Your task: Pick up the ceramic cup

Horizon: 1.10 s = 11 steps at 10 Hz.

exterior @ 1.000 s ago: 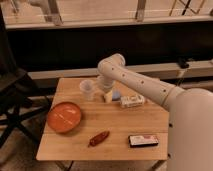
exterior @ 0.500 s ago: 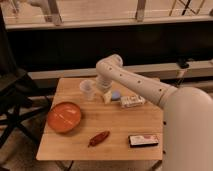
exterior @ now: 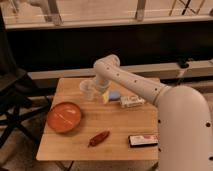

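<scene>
The ceramic cup (exterior: 87, 90) is small, pale and handleless; it stands upright on the wooden table (exterior: 115, 132) near its far left part. My white arm reaches over the table from the right. The gripper (exterior: 97, 91) is at the end of the arm, right beside the cup on its right side and some way above the table top. The arm's wrist hides part of the gripper.
A wide orange bowl (exterior: 64, 116) sits at the table's left. A red-brown oblong item (exterior: 98, 138) lies near the front. A flat dark-and-white packet (exterior: 143, 140) is at front right. A white box (exterior: 131, 101) and a blue item (exterior: 112, 96) lie behind the arm. A dark chair (exterior: 12, 95) stands to the left.
The arm has swung a little further left and lower, bringing the gripper closer to the cup. The cup and the other objects have not moved.
</scene>
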Each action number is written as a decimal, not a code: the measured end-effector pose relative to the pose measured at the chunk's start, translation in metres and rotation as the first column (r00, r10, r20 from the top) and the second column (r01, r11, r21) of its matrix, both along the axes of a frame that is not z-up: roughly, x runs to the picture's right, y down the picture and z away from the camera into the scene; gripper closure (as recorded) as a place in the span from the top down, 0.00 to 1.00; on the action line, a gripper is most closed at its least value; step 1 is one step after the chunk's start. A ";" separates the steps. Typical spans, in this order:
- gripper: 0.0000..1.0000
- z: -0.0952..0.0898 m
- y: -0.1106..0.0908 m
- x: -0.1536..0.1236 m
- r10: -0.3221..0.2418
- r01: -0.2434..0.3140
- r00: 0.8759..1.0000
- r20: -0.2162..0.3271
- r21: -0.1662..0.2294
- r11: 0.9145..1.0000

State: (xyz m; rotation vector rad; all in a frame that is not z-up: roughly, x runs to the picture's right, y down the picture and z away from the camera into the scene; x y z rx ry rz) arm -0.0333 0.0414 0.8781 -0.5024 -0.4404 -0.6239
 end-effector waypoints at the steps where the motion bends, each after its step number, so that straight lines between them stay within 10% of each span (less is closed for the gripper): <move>1: 0.80 0.002 0.001 -0.002 -0.002 0.002 1.000 0.005 -0.003 1.000; 11: 0.80 0.015 0.010 -0.008 -0.012 0.013 1.000 0.028 -0.031 0.999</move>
